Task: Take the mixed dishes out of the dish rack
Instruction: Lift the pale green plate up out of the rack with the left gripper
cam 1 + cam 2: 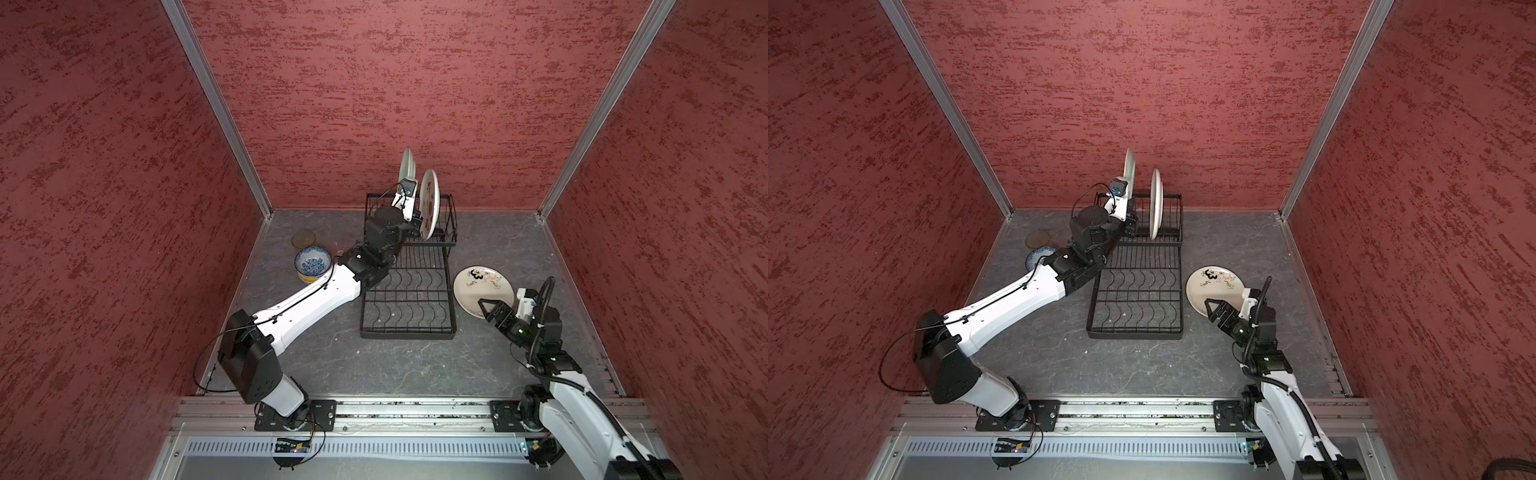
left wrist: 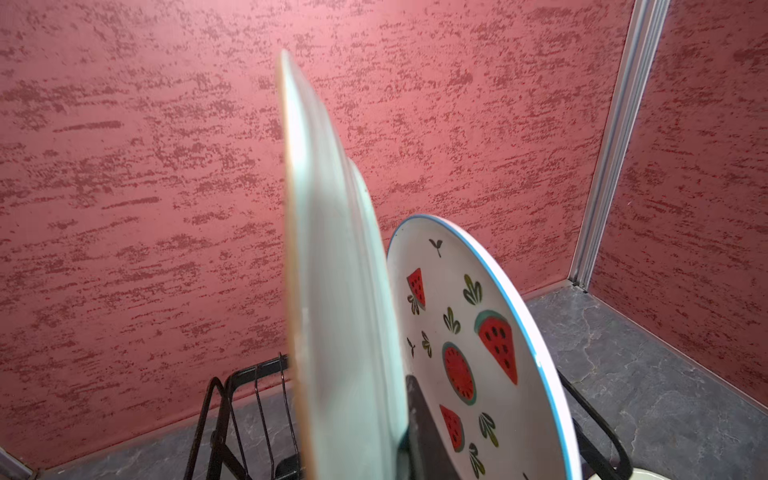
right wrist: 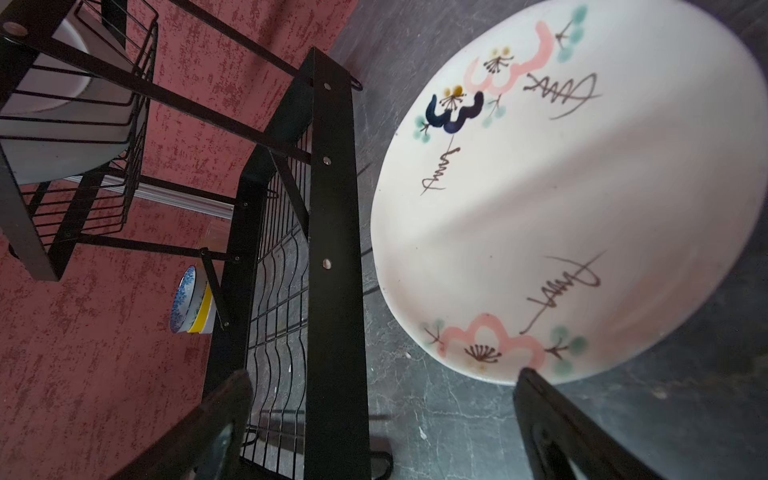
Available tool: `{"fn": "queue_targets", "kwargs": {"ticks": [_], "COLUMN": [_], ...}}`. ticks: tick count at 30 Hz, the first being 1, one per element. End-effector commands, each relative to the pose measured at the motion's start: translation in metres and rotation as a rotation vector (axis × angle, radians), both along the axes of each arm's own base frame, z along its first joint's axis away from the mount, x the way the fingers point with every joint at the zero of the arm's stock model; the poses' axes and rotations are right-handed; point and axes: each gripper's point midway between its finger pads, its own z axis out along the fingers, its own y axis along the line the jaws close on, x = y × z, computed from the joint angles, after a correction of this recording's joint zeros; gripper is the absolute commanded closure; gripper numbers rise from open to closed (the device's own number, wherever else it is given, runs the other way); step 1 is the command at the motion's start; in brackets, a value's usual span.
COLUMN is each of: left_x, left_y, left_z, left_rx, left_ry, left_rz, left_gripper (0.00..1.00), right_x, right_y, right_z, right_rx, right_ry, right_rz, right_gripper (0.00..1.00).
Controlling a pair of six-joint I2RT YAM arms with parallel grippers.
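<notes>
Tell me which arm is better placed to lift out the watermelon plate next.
Probably right: the right gripper is open and empty beside the dish rack; the left gripper is shut on a pale plate next to the watermelon plate.

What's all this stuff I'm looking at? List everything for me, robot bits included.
dish rack: 1, black wire, mid-table
watermelon plate: 1, white with a blue rim, upright in the rack's raised back tier
pale plate: 1, whitish and blurred, upright beside the watermelon plate
floral plate: 1, white with pink flowers, flat on the table right of the rack
blue-white bowl: 1, left of the rack
yellow bowl: 1, under the blue-white bowl
amber glass: 1, behind the bowls
table: 1, grey
walls: 3, red
left gripper: 1, black, shut on the pale plate
right gripper: 1, black, open at the floral plate's near edge
</notes>
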Motion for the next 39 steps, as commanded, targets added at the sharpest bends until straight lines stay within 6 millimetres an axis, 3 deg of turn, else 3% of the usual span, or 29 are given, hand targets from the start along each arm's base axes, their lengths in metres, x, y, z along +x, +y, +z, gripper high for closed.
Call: {"fn": "queue_targets", "kwargs": {"ticks": [1, 14, 25, 30, 39], "left_x": [-0.027, -0.061, -0.115, -0.127, -0.156], "left_y": [0.014, 0.019, 0.024, 0.03, 0.039], "left_z": [0.078, 0.085, 0.101, 0.096, 0.077], "left_rx": [-0.131, -0.131, -0.157, -0.166, -0.179], "left_ry": [-0.202, -0.247, -0.295, -0.281, -0.187], "left_rz": [-0.013, -0.026, -0.079, -0.085, -0.146], "left_gripper": [1.0, 1.0, 1.0, 1.0, 1.0], "right_x": [0.004, 0.006, 0.008, 0.009, 0.009], "right_y": [-0.003, 0.002, 0.005, 0.015, 0.016], "right_z": [0.004, 0.008, 0.014, 0.028, 0.044], "right_rx": [-0.007, 0.032, 0.07, 0.163, 0.178], "right_ry": [-0.035, -0.043, -0.052, -0.072, -0.092], "right_rz": [-0.013, 0.001, 0.007, 0.038, 0.043], "right_gripper": [0.01, 0.01, 0.01, 0.01, 0.01]}}
